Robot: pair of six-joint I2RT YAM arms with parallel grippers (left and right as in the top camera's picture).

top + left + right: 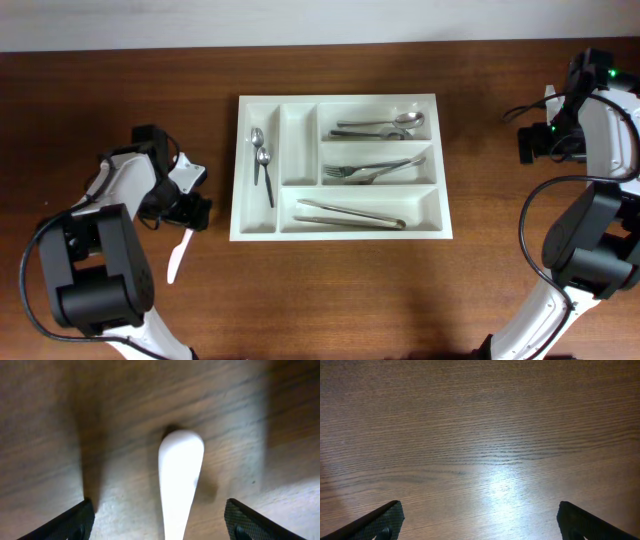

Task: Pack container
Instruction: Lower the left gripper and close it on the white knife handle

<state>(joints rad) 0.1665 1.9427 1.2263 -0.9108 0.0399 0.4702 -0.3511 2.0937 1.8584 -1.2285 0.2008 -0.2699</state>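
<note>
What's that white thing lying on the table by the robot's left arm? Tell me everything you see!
It is a slim white utensil, smooth and plastic-looking, with one rounded end; what kind is unclear. It lies flat on the wooden table, outside and left of the white tray. The fingers of the left gripper stand open on either side of it without touching.

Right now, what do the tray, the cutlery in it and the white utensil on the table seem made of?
Large white rectangular tray: probably plastic, matte, moulded dividers. Silver cutlery inside: metal, polished, glinting. White utensil handle: likely plastic, smooth, opaque.
</note>
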